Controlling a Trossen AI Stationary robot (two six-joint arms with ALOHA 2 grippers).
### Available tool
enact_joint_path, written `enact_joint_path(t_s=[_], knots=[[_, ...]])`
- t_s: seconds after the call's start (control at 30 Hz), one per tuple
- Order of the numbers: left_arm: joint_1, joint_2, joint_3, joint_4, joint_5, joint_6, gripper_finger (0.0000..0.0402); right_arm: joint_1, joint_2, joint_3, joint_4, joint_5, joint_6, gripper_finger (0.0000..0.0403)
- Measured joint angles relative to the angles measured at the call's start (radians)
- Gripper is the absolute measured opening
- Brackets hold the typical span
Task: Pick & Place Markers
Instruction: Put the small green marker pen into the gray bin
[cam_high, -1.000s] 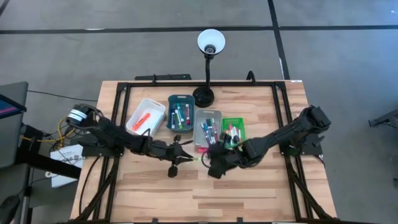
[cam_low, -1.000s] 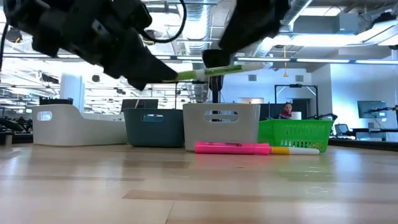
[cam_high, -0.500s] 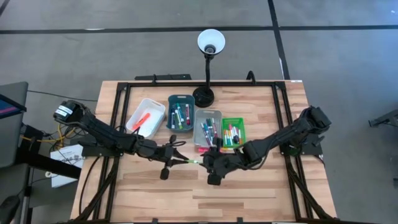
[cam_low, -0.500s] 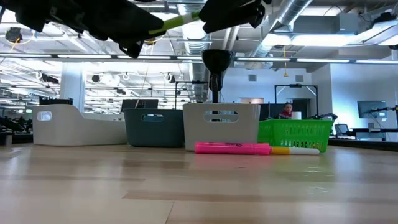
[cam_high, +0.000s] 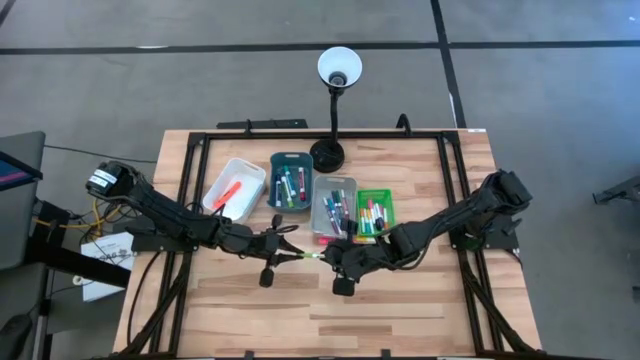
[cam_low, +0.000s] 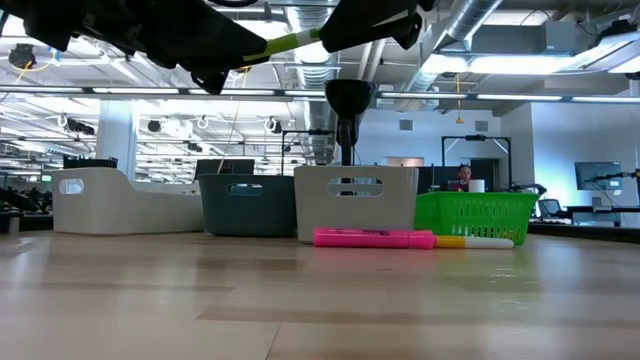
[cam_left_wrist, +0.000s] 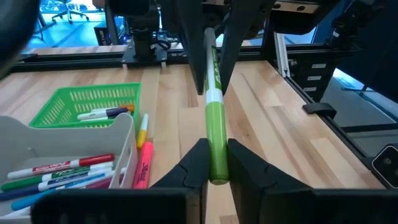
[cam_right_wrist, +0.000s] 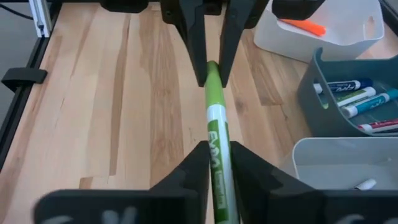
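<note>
Both grippers share one green marker (cam_high: 305, 257), held in the air over the middle of the table. It has a green cap and a white barrel with green lettering. My left gripper (cam_left_wrist: 211, 169) is shut on the cap end, and my right gripper (cam_right_wrist: 215, 169) is shut on the barrel end. In the low view the marker (cam_low: 290, 40) slants high above the tabletop between the two dark grippers. A pink marker (cam_low: 372, 238) and a yellow-capped marker (cam_low: 478, 241) lie flat on the table in front of the trays. More markers lie inside the trays. My left gripper pinches the marker's green cap end (cam_left_wrist: 213, 134) between its two fingers. It comes from the table's left, and the marker runs straight on past the fingertips, along the fingers. The marker is lifted clear of the table. My right gripper pinches the white barrel (cam_right_wrist: 216, 134) between its two fingers, just behind the green lettering. It comes from the table's right, with the fingers along the marker. The marker is in the air and slants up toward this end in the low view.
Behind the grippers stands a row: a white tray (cam_high: 233, 187) with an orange marker, a dark teal tray (cam_high: 290, 180), a grey tray (cam_high: 334, 203) and a green basket (cam_high: 375, 212). A black desk lamp (cam_high: 332, 95) stands at the far edge. Bare wood lies toward the near edge.
Both grippers rose together about a second ago, and my left, shut on the marker throughout, carried it from just above tray height to well above the trays; my right has since closed on the barrel end. They also drifted slightly toward the near-left. The marker now slants more steeply. Over the last half second they have stayed almost still.
</note>
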Motion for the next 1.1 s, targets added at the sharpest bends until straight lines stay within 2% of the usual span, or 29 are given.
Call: enact_joint_path(t_s=[0.13,0.5,0.7,0.9,1.1], knots=[[0.001,0.0,0.0,-0.004,-0.014,0.0,0.0047,-0.007,0.0,0.0,-0.002,-0.013,0.0,0.0025],[0.006,0.0,0.0,-0.002,-0.027,0.0,0.0073,-0.015,0.0,0.0,-0.002,-0.01,0.053,0.0039],[0.007,0.0,0.0,-0.001,-0.128,0.0,0.0081,-0.026,0.0,0.0,-0.017,-0.008,0.087,0.0025],[0.007,0.0,0.0,-0.008,-0.177,0.023,0.0082,-0.035,0.0,0.0,-0.149,0.0,0.227,0.0039],[0.007,0.0,0.0,-0.008,-0.177,0.023,0.0082,-0.085,0.0,0.0,-0.332,0.114,0.464,0.0027]])
